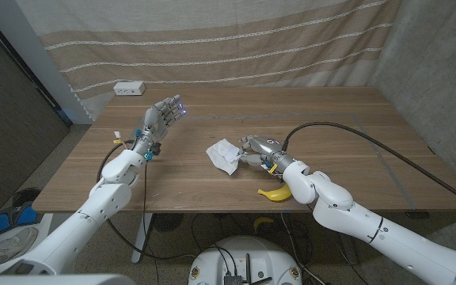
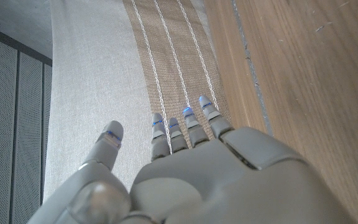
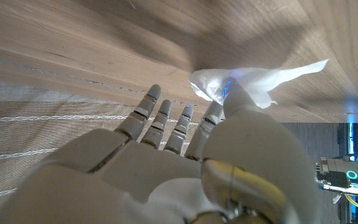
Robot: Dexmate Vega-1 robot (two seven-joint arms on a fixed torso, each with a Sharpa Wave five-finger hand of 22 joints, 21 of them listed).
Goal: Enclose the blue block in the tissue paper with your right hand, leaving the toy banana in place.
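Note:
A crumpled white tissue paper lies bunched near the middle of the wooden table; whatever is under it is hidden. My right hand reaches it from the right. In the right wrist view the thumb and a finger pinch a corner of the tissue paper, while the other fingers stay stretched out. The yellow toy banana lies at the table's front edge, just beside my right forearm. My left hand is raised above the table's left part, fingers apart and empty; it shows as the left hand before the curtain.
A white power strip sits at the table's back left corner. A black cable arches over the table's right half to my right wrist. A striped curtain hangs behind the table.

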